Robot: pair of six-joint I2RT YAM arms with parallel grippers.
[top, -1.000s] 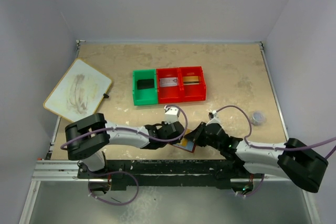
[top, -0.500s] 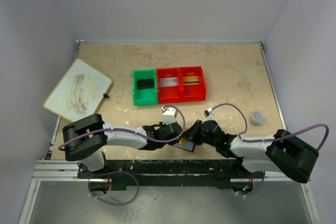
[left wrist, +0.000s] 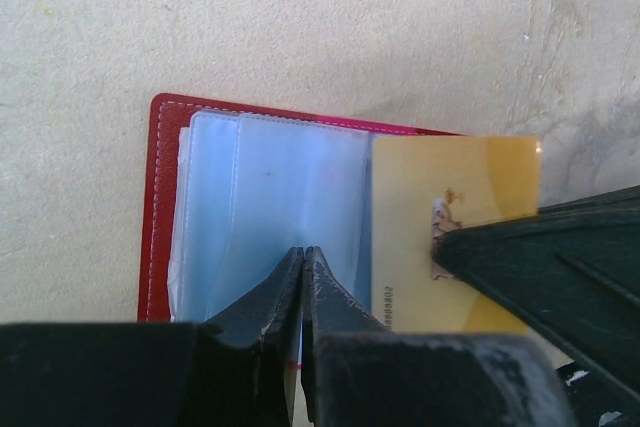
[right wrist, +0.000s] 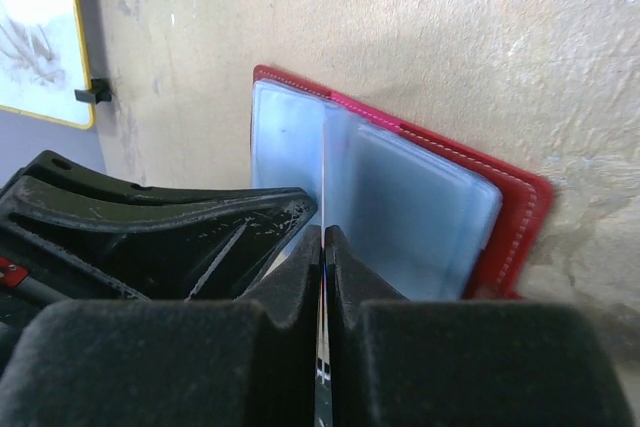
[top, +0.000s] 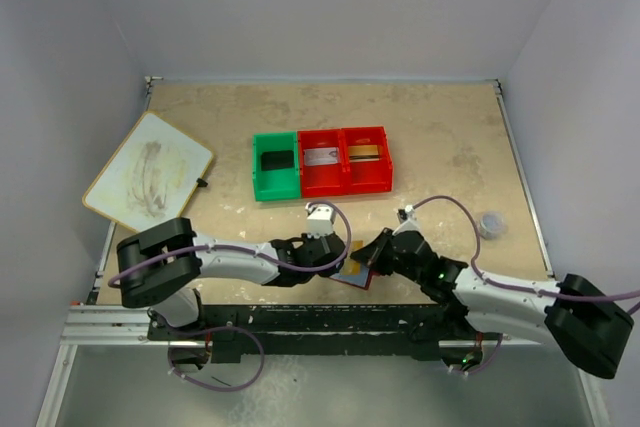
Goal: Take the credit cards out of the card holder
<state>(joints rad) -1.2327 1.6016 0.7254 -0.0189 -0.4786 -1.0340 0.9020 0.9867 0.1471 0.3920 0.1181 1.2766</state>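
Left gripper (left wrist: 303,253) closed tight, tips on card holder (left wrist: 158,207) sleeve; right gripper (right wrist: 323,234) pinches gold card (left wrist: 420,197) edge-on; card face clearest from left wrist.

Tally: one black card (top: 275,160), one silver-grey card (top: 321,157), one gold-brown card (top: 366,152), one yellow card (left wrist: 420,197): four total. One card holder (left wrist: 158,207). One bin tray (top: 345,190), three compartments. One white board (top: 148,179). One small grey round item (top: 490,225).

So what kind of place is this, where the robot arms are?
Probably a robot test booth, not a home: plain white walls box in one beige table, two robot arms are bolted to a metal rail at its edge, and a sorting tray sits ready.
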